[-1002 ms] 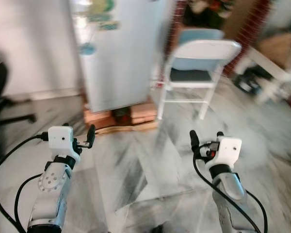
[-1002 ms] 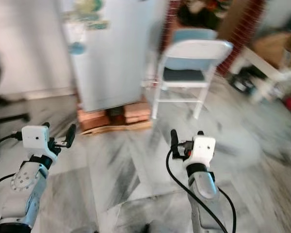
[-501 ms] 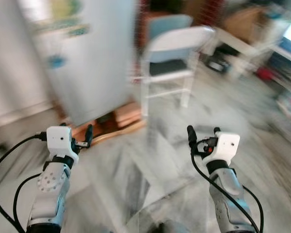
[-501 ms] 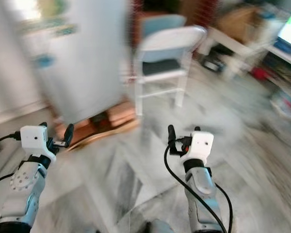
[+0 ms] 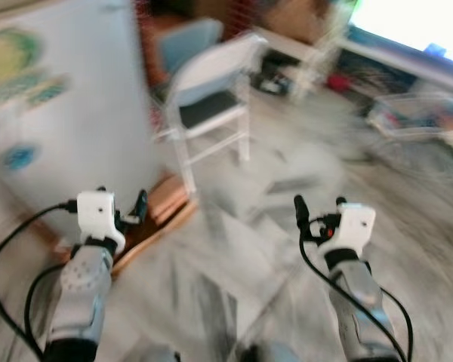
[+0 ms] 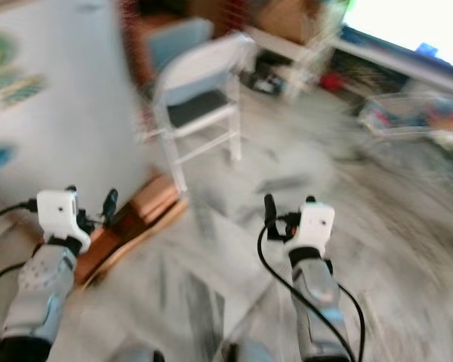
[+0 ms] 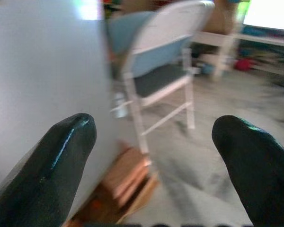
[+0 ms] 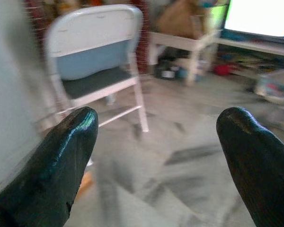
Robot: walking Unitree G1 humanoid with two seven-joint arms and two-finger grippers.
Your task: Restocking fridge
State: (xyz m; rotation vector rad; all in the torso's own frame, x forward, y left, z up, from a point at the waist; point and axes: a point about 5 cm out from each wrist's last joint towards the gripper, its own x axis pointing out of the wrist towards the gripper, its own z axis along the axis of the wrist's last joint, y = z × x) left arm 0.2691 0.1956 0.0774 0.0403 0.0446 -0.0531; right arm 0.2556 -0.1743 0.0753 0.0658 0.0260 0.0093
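The pale grey fridge point(image 5: 60, 113) stands shut at the left, with stickers on its front, raised on bricks and a wooden board point(image 5: 162, 211). My left gripper point(image 5: 122, 200) hovers in front of the fridge's lower corner, apart from it. In the left wrist view its fingers point(image 7: 52, 156) are spread, so it is open with nothing between them. My right gripper point(image 5: 319, 204) is held over the marble floor point(image 5: 234, 264), open and empty, its fingers point(image 8: 61, 156) wide apart in the right wrist view. All the views are blurred.
A white folding chair point(image 5: 211, 98) with a dark seat stands just right of the fridge. Behind it is a low white table point(image 5: 302, 53) with clutter under it. A wire basket point(image 5: 415, 113) and scattered things lie at the far right, below a bright screen point(image 8: 260, 19).
The camera has swung to the right: the fridge and chair have slid leftward in view and the right side of the room has appeared. Both arms hold the same pose.
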